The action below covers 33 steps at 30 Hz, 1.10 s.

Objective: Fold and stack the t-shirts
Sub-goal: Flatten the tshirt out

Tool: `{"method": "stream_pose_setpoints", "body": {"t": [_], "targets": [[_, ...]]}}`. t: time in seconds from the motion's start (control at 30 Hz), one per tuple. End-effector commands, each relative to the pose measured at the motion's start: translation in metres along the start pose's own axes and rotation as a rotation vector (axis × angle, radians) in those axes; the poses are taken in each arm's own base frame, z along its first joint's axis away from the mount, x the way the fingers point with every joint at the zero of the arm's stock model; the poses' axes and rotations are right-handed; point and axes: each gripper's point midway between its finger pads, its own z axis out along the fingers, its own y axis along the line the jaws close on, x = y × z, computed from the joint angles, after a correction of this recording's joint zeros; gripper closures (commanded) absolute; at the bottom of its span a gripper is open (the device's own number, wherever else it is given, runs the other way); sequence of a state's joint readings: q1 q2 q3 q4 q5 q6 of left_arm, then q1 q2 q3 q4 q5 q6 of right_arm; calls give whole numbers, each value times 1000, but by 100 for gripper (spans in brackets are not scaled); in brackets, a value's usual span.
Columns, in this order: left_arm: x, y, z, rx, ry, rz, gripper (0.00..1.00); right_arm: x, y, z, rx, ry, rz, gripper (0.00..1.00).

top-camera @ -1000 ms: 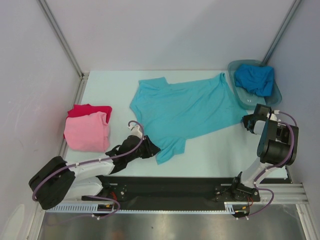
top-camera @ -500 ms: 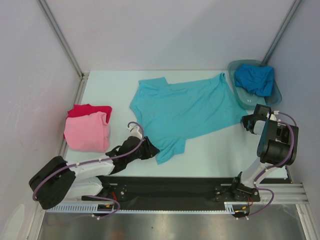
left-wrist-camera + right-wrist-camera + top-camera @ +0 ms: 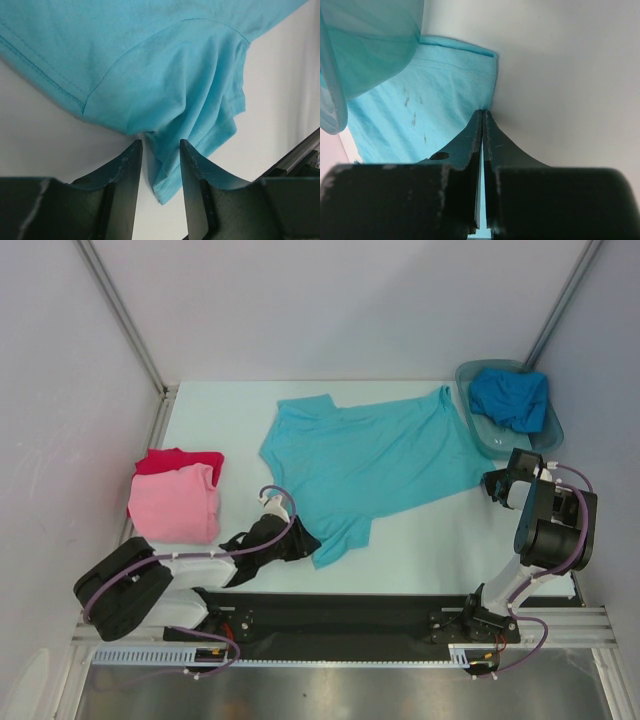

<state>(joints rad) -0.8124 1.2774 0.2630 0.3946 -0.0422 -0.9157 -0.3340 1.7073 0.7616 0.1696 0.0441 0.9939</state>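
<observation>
Soft, matt knitted cloth with neatly stitched hems makes up the turquoise t-shirt [image 3: 370,465], seen against the smooth, matt, pale surface of the table [image 3: 215,420]. The pink t-shirt [image 3: 175,508], red t-shirt [image 3: 180,459] and blue t-shirt [image 3: 510,398] show the same dull, lightly creased cloth. The tub [image 3: 487,438] is blue-green translucent plastic with a faint gloss. The left gripper [image 3: 161,150] and right gripper [image 3: 483,114] have matt black fingers, scuffed pale along their edges. The ribbed bare-metal rail [image 3: 560,618] has a dull sheen.
</observation>
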Motion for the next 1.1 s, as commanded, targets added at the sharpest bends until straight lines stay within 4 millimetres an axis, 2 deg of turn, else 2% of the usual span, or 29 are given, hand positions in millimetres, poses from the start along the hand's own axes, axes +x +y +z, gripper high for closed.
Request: {"method": "stream_pose_setpoints", "body": {"t": [0.0, 0.17, 0.2, 0.3, 0.33, 0.4, 0.43, 0.47, 0.5, 0.53, 0.6, 0.63, 0.7, 0.73, 0.83, 0.9, 0.93, 0.97, 1.07], "targets": [[4, -3, 5, 20, 8, -2, 58, 0, -3, 0, 15, 7, 3, 100], [5, -9, 13, 55, 9, -20, 72, 2, -4, 1, 17, 12, 8, 100], [9, -11, 14, 69, 29, -27, 79, 1, -5, 1, 18, 11, 9, 100], [12, -11, 14, 73, 41, -28, 92, 1, -4, 0, 17, 10, 8, 100], [13, -10, 13, 69, 44, -26, 100, 2, -5, 0, 21, 10, 8, 100], [10, -7, 11, 49, 32, -23, 100, 3, -8, -1, 28, 13, 12, 100], [16, 1, 8, 8, 61, -17, 100, 4, -12, -2, 38, 13, 14, 100], [5, -3, 6, -4, 22, -14, 100, 5, -13, -4, 42, 14, 16, 100], [2, 2, 4, -41, 16, -10, 100, 6, -16, -6, 49, 13, 20, 100], [3, 22, -2, -146, 20, -3, 100, 7, -20, -7, 60, 15, 27, 100], [-12, 20, -13, -178, -27, -2, 100, 10, -25, -12, 71, 19, 36, 100], [-13, 34, -20, -255, -36, 0, 100, 11, -29, -15, 86, 18, 44, 100], [-21, 34, -33, -273, -66, -17, 100, 11, -33, -25, 89, 11, 62, 100], [-18, 42, -39, -310, -60, -24, 100, 12, -35, -28, 92, 8, 69, 100], [-22, 44, -53, -332, -77, -53, 100, 14, -41, -39, 103, 8, 96, 100], [-27, 47, -59, -358, -100, -59, 100, 17, -47, -46, 109, 11, 104, 100], [-27, 51, -64, -385, -98, -56, 100, 14, -41, -55, 82, -1, 108, 100], [-29, 51, -67, -397, -100, -52, 99, 15, -48, -60, 102, -3, 107, 100], [-30, 54, -71, -432, -94, -49, 100, 14, -50, -80, 81, -16, 111, 100]]}}
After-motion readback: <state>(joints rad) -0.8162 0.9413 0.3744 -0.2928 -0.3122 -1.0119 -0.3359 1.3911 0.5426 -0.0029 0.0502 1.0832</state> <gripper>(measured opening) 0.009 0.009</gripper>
